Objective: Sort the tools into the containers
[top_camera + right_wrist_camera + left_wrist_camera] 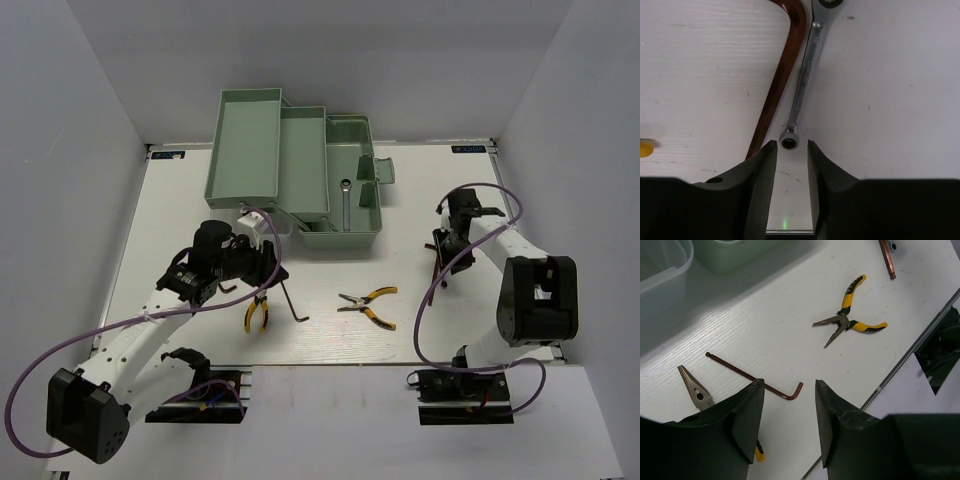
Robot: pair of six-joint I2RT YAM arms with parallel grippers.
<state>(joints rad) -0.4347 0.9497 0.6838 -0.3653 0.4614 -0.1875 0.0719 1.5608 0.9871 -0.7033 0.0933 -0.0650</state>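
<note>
White table, grey walls. Pale green toolbox at the back, tiers folded out, boxed wrench in its lowest tray. Left gripper spread, empty, above brown hex key; pliers just beside, second pliers well apart. Right gripper spread, unclamped, ring end of loose wrench at the gap, second hex key alongside.

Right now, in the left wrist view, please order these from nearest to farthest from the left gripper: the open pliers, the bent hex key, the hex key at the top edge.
1. bent hex key: just ahead of the left gripper, its bend closest.
2. open pliers: farther out, to the right.
3. top hex key: at the upper right edge, farthest.
</note>
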